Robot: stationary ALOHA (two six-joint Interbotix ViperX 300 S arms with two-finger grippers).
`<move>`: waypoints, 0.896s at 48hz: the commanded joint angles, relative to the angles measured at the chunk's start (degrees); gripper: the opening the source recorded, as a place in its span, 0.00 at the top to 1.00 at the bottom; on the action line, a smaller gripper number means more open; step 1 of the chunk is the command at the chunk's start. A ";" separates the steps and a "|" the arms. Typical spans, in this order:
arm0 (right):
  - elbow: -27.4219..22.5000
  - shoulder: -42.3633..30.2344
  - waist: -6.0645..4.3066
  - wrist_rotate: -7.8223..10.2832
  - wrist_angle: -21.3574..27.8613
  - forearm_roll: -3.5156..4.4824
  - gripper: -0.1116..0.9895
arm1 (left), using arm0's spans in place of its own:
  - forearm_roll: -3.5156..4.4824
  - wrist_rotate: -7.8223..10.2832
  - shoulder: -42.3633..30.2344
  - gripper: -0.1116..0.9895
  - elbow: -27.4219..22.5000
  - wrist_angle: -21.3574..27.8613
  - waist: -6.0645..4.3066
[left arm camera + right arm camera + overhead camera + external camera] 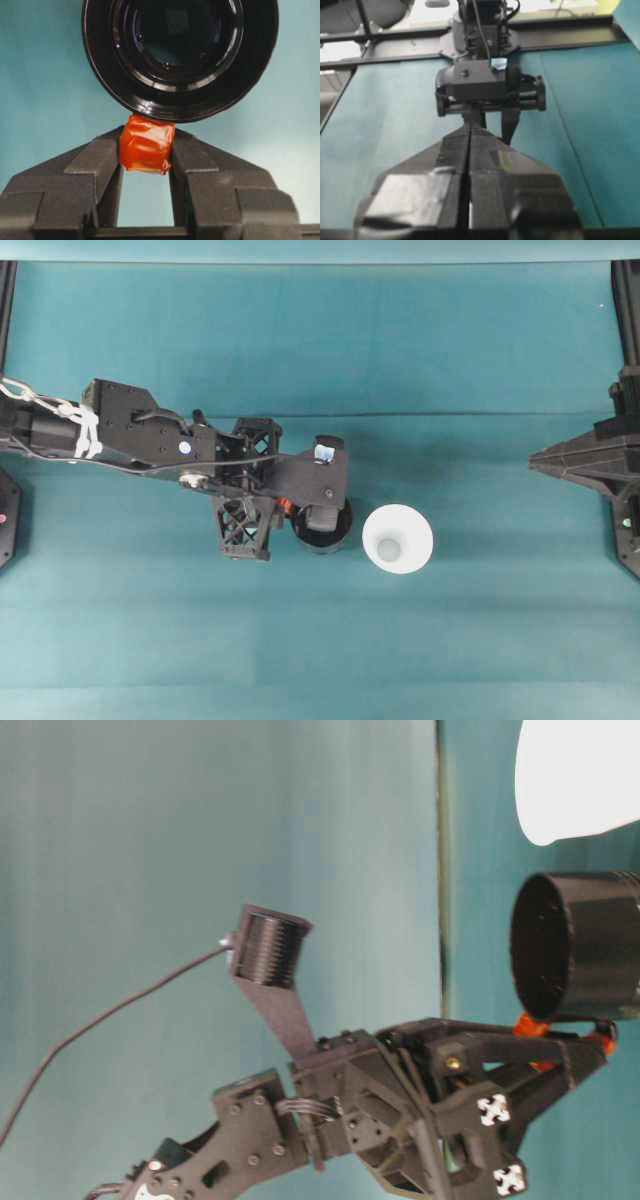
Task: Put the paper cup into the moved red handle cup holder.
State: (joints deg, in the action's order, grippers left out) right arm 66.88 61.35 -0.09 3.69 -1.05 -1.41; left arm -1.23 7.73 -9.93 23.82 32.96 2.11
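The left pincer (146, 150) is pinching the small red-orange handle tab (146, 143) of the red handle cup holder (180, 55); both dark fingers (97, 170) press on the tab from the two sides. Its arm (150, 435) reaches from the left edge toward the middle of the counter (320, 640), with the pincer pointing steeply down at the surface. The holder is round, glossy black plastic with a thick smooth rim, and it stands upright on the counter. The tab looks wrinkled, like wrapped in shiny tape.

Just to the right of the holder stands the paper cup (398, 538), apart from it. It is plain matte white, with a wide round rim and a smaller base.

The right pincer (470, 150) is pressed together with nothing between its fingers, at the right edge of the counter, well apart from both cups. The counter has a smooth teal cover.
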 commanded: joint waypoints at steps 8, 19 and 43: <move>-0.97 -0.35 0.00 0.44 -0.26 -0.09 1.00 | -0.09 0.09 0.26 0.64 -0.26 -1.14 0.00; -0.97 -0.35 0.00 0.35 -0.26 -0.09 1.00 | -0.09 0.00 0.26 0.63 -0.26 -1.76 0.00; -0.97 -0.35 0.00 0.35 -0.26 -0.09 1.00 | -0.09 0.00 0.44 0.13 -0.09 -4.31 0.00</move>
State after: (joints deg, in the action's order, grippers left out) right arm 66.88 61.35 -0.09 3.60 -1.14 -1.41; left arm -1.23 7.73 -10.02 23.99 29.00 2.11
